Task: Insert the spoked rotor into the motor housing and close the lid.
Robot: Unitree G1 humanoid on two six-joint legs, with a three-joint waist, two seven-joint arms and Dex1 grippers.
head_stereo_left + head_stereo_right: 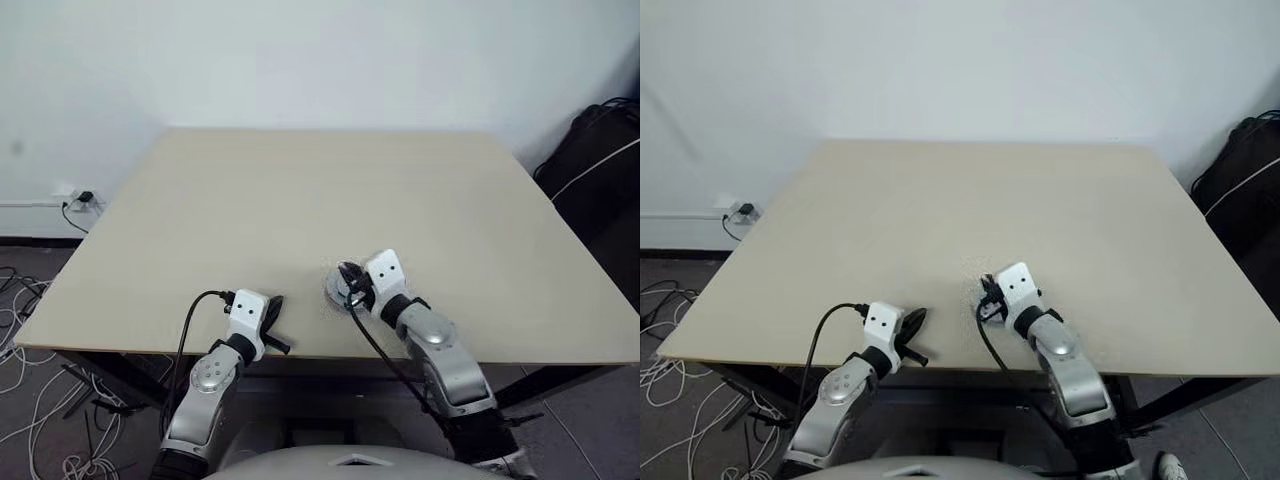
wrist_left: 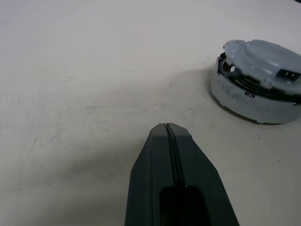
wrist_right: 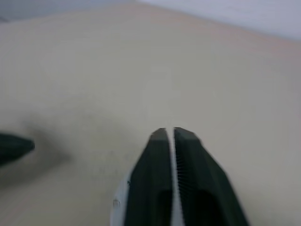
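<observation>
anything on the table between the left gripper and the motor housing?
Nothing visible. In the left wrist view only bare table lies between the shut left gripper and the motor housing, whose lid already sits on top, slightly askew.

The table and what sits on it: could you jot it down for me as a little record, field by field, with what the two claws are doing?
surface: beige table
assembly: motor housing, round and grey, near the table's front edge
cover: lid lies on top of the housing, tilted, a dark gap at one side
left gripper: shut, holds nothing, apart from the housing
right gripper: fingers a narrow slit apart, nothing between them, raised above the housing
</observation>
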